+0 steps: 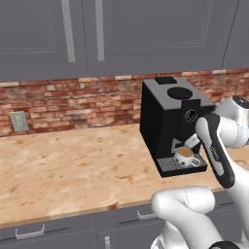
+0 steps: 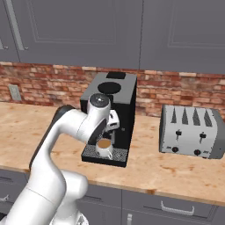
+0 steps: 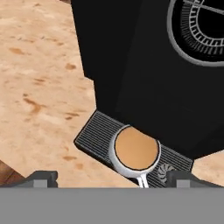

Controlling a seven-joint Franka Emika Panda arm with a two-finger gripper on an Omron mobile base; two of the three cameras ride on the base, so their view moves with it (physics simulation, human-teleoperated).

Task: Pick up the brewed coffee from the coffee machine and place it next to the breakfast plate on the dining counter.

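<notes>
Coffee-filled mug (image 3: 136, 151) on the black machine's (image 3: 144, 70) grated drip tray (image 3: 94, 135), beyond the hand's (image 3: 114, 179) wide-spread fingertips.

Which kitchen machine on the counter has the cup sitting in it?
The tall black boxy coffee machine: the small white mug of light-brown coffee stands on its grated drip tray. The silver slotted toaster to its right holds no cup.

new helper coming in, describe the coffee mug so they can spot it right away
Find the tall black coffee machine on the wooden worktop against the brick wall. On its grated drip tray sits a small white mug of light-brown coffee, the one cup there, left of the silver toaster.
</notes>
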